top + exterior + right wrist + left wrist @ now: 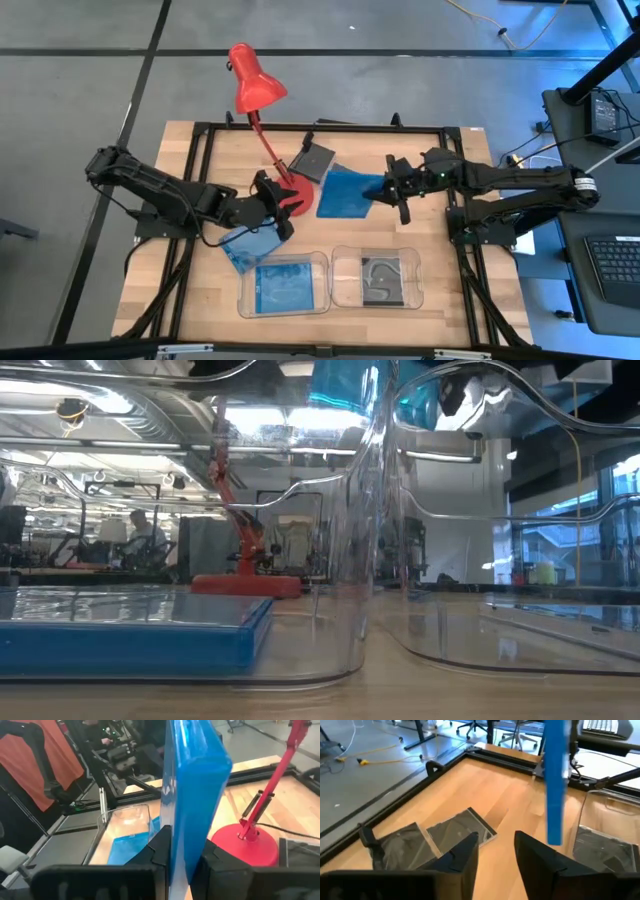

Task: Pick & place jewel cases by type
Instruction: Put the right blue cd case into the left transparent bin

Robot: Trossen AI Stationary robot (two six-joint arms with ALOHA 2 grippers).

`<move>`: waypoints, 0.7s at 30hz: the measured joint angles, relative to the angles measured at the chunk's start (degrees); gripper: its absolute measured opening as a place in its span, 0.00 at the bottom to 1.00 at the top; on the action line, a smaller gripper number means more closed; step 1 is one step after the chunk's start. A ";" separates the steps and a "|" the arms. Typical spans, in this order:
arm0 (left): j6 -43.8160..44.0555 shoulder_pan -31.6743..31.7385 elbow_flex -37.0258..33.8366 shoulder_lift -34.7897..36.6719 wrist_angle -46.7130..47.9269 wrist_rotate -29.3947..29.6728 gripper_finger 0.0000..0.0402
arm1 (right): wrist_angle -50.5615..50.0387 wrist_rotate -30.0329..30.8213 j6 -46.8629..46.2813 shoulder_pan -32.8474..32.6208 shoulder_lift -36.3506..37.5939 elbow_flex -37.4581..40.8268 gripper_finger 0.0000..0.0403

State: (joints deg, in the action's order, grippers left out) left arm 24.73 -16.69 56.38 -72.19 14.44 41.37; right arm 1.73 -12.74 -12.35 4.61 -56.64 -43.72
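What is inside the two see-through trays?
The left clear tray has a blue case lying flat inside. The right clear tray has a dark case lying flat inside. Anything beneath those cases is covered, so it cannot be seen.

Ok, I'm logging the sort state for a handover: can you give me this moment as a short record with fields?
right gripper: shut on a translucent blue square plastic jewel case, held on edge above the table
left gripper: open, empty, beside the red desk lamp's round base
left clear plastic tray: holds a blue jewel case
right clear plastic tray: holds a dark grey jewel case
loose on table: another blue case by the left tray; a dark case behind the lamp base
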 joint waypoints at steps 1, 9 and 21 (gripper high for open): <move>0.00 0.09 0.00 -0.18 -0.30 -0.41 0.36 | 0.21 0.57 0.68 -0.01 0.19 0.00 0.11; -3.90 -0.24 0.00 -0.43 -4.44 -6.87 0.52 | 7.22 3.66 3.48 0.03 0.80 0.00 0.12; -22.83 -0.43 0.00 -0.43 -26.36 -13.85 0.51 | 28.05 -6.88 5.13 -0.33 1.48 -0.02 0.11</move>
State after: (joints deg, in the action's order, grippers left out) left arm 1.90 -17.12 56.38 -72.62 -11.93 27.52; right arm 29.79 -19.62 -7.22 4.28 -55.16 -43.75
